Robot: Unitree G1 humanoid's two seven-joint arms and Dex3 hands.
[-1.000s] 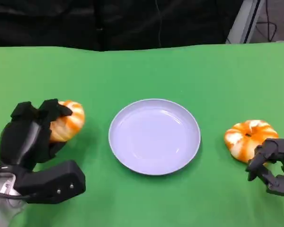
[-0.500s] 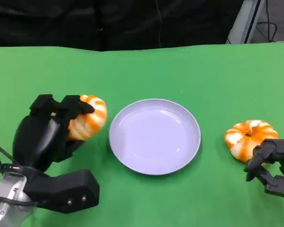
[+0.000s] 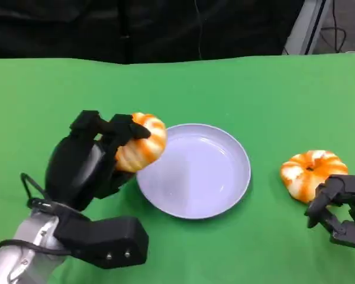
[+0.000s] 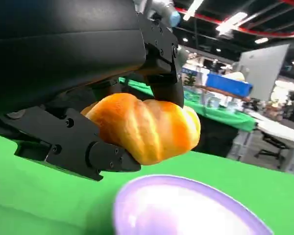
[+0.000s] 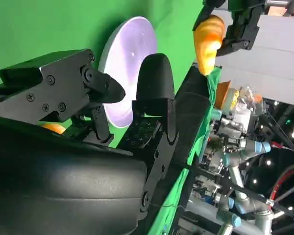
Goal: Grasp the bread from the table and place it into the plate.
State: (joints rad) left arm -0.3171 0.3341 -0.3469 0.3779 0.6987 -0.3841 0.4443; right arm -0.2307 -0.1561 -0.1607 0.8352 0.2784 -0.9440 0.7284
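The table [image 3: 236, 89] is covered with a bright green cloth, evenly lit; behind its far edge hangs a dark, almost black backdrop [image 3: 136, 26], with a pale slanted panel [image 3: 305, 26] and thin cables at the right corner. The left wrist view looks past the table into a large hall; long ceiling lights [image 4: 230, 22] run beside red beams [image 4: 264, 27]; a blue box [image 4: 230, 84] sits among other green-draped tables [image 4: 220, 115]; a large pale board [image 4: 264, 68] stands further back. The right wrist view shows other robot arms with blue joints [image 5: 245, 147] in the dim hall.
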